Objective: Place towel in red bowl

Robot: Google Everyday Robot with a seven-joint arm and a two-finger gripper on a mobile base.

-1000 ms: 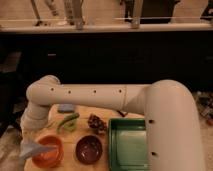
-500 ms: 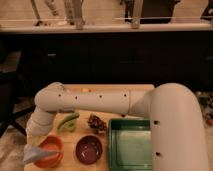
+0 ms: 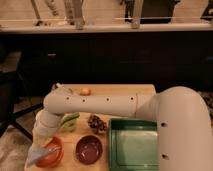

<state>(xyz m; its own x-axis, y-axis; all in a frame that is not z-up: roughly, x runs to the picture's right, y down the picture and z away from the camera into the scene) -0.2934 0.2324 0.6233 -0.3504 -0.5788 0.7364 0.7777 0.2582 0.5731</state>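
One tool over the counter; two bowls, red and purple; one towel; one green tray; one small orange fruit.

My arm is a thick, smooth tube in off-white, widening into a big rounded shell at the right. Small dark round holes dot its side in a row, with two more on the wide shell. The elbow is a rounded joint. My tool sits low at the left, beneath that elbow.
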